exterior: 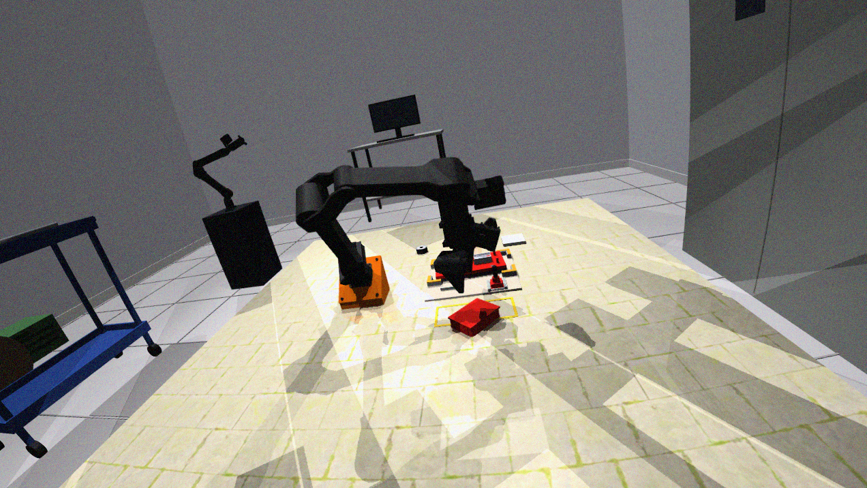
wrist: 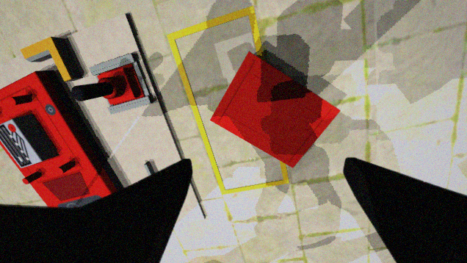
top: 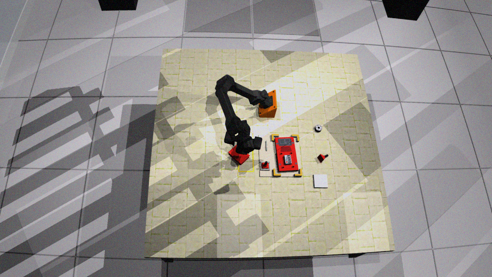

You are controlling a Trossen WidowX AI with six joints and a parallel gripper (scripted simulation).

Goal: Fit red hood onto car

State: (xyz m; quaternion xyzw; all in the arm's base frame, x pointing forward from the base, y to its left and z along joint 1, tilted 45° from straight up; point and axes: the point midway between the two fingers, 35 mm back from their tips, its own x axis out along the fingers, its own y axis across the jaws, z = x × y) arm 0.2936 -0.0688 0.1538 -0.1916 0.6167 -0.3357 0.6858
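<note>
1. Top view — the arm reaches from its orange base (top: 267, 105) out over the counter (top: 206, 213), and its wrist covers only part of the hood (top: 238, 155), so most of the red shell shows past the black housing. The chassis (top: 285, 153) sits apart from the fingers on the far side of a thin black bar, boxed in by yellow jig corners (top: 274, 137) that fix its position for the fit. Whether the fingers are spread cannot be told from this view.

2. Exterior view — the fingers (exterior: 456, 279) point down and hang above the hood (exterior: 474, 315), not touching it; it lies flat on the counter, overlapping one end of a yellow outline (exterior: 509, 314). The chassis (exterior: 485, 262) lies beyond the fingers. That high stance looks like the start of a descent, judging by the gap.

3. Wrist view — the two black fingers stand almost fully spread, with nothing between them, only counter showing in the gap. The hood (wrist: 273, 110) lies ahead of the tips, turned askew to the yellow outline (wrist: 191, 99) and partly outside it. The chassis (wrist: 44, 136) with its engine block (wrist: 20, 141) sits beside the nearer finger. The wide spread suits straddling the shell's flat sides — though the wrist probably has to turn first to square with the skewed hood.
</note>
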